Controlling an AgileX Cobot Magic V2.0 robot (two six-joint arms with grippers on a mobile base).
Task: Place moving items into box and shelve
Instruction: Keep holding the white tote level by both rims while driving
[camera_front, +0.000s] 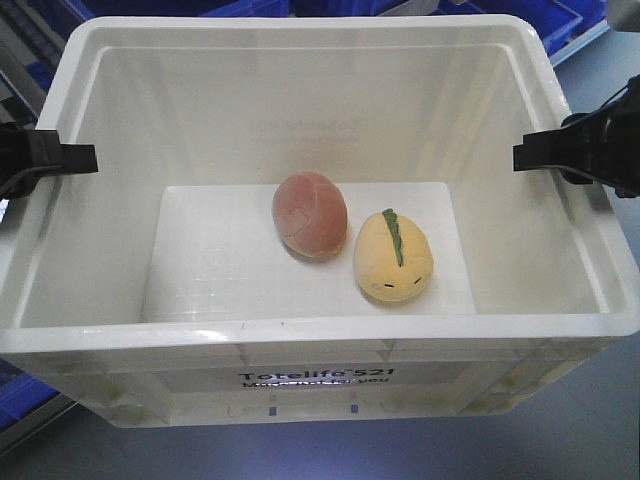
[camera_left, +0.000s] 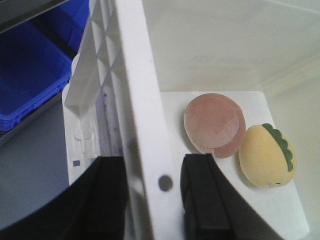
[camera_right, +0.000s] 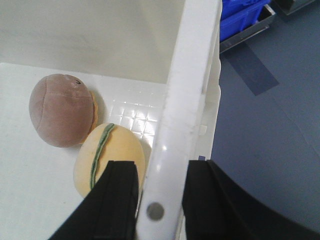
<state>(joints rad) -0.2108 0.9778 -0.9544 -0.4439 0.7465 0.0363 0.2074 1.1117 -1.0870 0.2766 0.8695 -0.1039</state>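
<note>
The white box (camera_front: 320, 335), printed "Totelife 521", fills the front view. Two plush eggs lie side by side on its floor, a reddish-brown one (camera_front: 310, 214) and a yellow one with a green ridge (camera_front: 393, 256). My left gripper (camera_front: 70, 158) straddles the left rim, one finger inside and one outside, shut on the box wall (camera_left: 135, 75). On the opposite side my right gripper (camera_front: 540, 152) clamps the right wall (camera_right: 192, 75) the same way. The wrist views show the brown toy (camera_left: 212, 122) (camera_right: 60, 110) and the yellow toy (camera_left: 265, 157) (camera_right: 107, 152) close by the inner fingers, untouched.
Blue bins (camera_front: 540, 15) stand behind the box, and another blue bin (camera_left: 30, 75) sits on a rack to its left. Grey floor (camera_right: 270, 125) lies below the box's right side, with more blue bins (camera_right: 240, 12) beyond.
</note>
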